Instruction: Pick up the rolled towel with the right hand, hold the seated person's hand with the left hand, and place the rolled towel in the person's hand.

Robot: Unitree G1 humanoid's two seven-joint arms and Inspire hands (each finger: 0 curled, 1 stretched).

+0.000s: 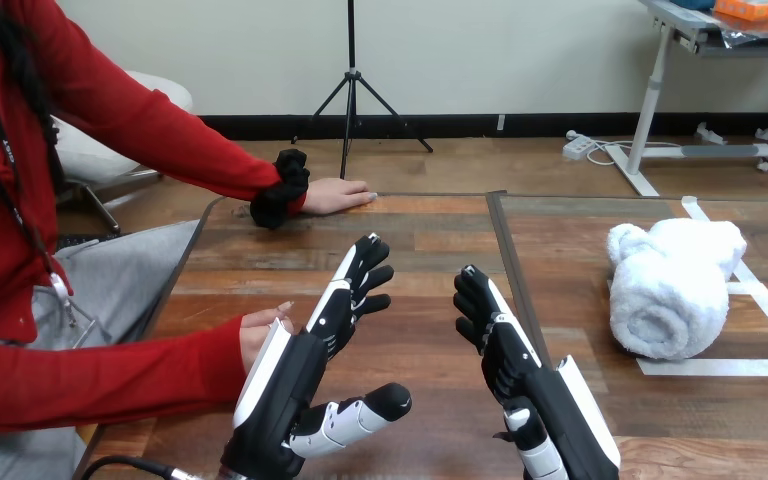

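- Two hands over the table (440, 230), left hand (332, 322) and right hand (506, 350), both spread wide, empty.
- And the rolled towel (668, 290) lies at the table's right, well apart from the right hand.
- The person's near hand (258, 332) sits just beside the left hand.
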